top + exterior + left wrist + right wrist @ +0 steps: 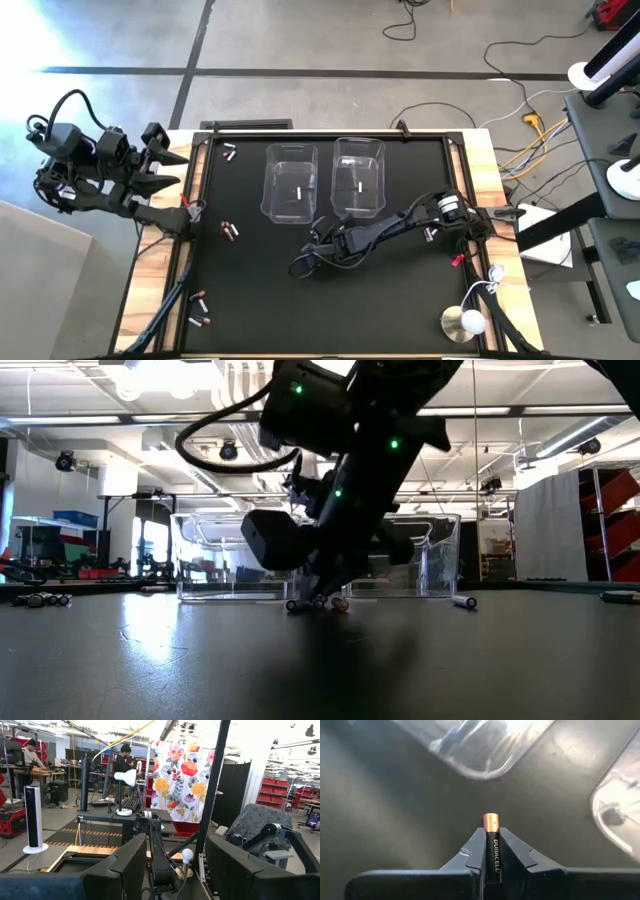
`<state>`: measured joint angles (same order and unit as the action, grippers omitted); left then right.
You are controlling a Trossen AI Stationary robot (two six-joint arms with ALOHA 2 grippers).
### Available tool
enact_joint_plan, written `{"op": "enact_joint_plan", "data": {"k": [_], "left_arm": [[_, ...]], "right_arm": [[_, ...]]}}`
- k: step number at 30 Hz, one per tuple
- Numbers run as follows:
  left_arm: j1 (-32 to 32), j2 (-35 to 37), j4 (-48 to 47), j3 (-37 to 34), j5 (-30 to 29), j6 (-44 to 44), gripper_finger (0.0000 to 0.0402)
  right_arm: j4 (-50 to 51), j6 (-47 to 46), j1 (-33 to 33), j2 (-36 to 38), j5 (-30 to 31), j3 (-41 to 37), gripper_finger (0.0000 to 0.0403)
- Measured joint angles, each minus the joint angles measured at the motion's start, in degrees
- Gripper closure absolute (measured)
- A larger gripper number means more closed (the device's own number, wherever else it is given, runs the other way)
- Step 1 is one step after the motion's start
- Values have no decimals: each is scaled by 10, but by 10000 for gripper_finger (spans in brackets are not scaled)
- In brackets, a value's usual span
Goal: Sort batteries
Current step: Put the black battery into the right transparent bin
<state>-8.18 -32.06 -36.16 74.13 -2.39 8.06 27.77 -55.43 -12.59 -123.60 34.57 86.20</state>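
A dark battery (491, 851) with a copper-coloured end sits pinched between the two fingers of the right claw (491, 847), its copper tip poking out just past the fingertips. The right claw is closed tight on it, down at the black worktop (250, 300), so the step in hand looks like the pick-up of one cell for sorting. Just ahead of this claw stand two clear plastic bins side by side, the left bin (290, 183) and the right bin (358, 177); each shows a pale cell lying inside. From table height the claw (318, 600) is low, touching or almost touching the surface, with the bins just behind it. More loose batteries (229, 230) lie scattered well apart from the claw, towards the worktop's far-left side and its near-left corner. The left claw (165, 170) waits off the left edge of the worktop, raised, its fingers parted and holding nothing. The next move likely calls for lifting the held cell clear of the surface, carrying it over the rim of the bin meant for dark cells, and letting go; which bin that is cannot be told here.
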Motion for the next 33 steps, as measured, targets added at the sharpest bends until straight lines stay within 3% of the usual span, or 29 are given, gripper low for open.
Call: {"op": "enact_joint_plan", "data": {"k": [4, 14, 19, 28, 33], "left_arm": [[0, 3, 0, 0, 0, -1, 221], [0, 7, 0, 0, 0, -3, 221], [0, 7, 1, 0, -1, -3, 221], [0, 7, 1, 0, -46, -5, 221], [0, 7, 1, 0, -43, 7, 221]], "right_arm": [[20, -27, 0, 24, -41, 5, 372], [78, -106, 9, 122, -47, 6, 373], [76, -128, 31, 198, -106, 6, 373], [160, 14, 117, 296, -117, 8, 373], [206, 132, 181, 294, -208, 7, 374]]}}
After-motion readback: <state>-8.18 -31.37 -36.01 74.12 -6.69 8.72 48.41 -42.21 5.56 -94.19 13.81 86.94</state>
